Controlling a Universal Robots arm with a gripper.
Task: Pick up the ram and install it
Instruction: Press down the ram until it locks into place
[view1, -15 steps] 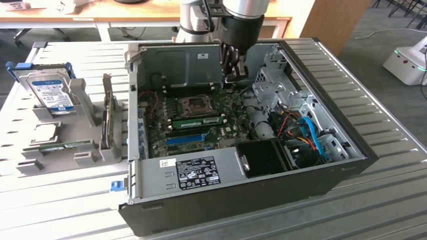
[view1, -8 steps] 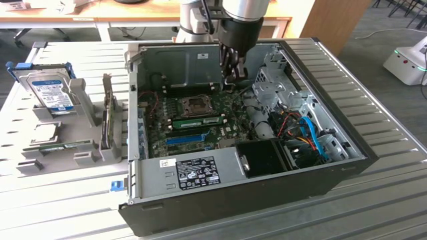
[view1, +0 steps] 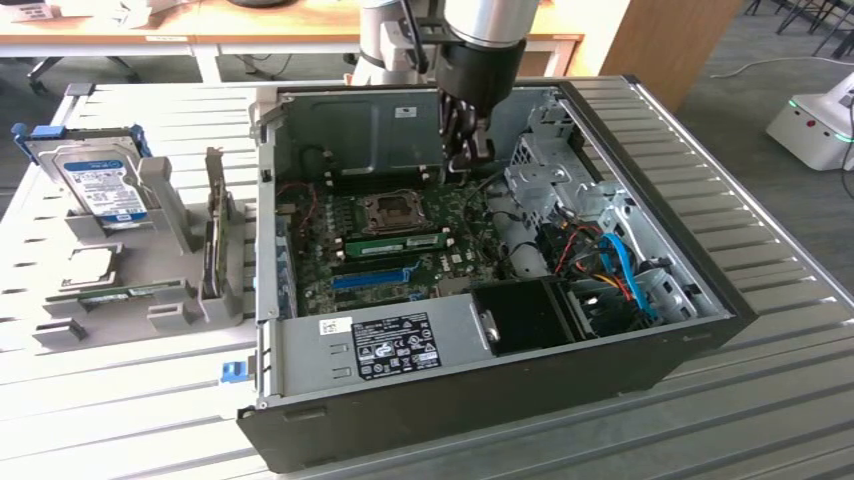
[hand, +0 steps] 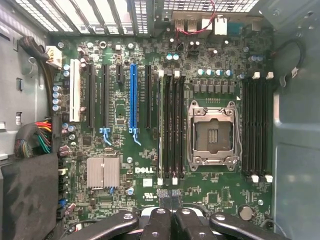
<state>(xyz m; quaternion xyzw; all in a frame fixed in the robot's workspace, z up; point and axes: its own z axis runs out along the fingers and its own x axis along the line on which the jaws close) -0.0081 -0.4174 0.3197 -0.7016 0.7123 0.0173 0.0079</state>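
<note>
Your pincer (view1: 467, 158), shut and holding nothing, hung above the motherboard (view1: 461, 228) inside the case (view1: 441, 410); the ram (view1: 396, 243) sat slotted just beside the CPU socket (view1: 396, 208).

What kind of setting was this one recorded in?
Probably a robotics lab: an open computer case on a slatted metal table, a hard drive in a grey fixture, wooden desks behind.
</note>
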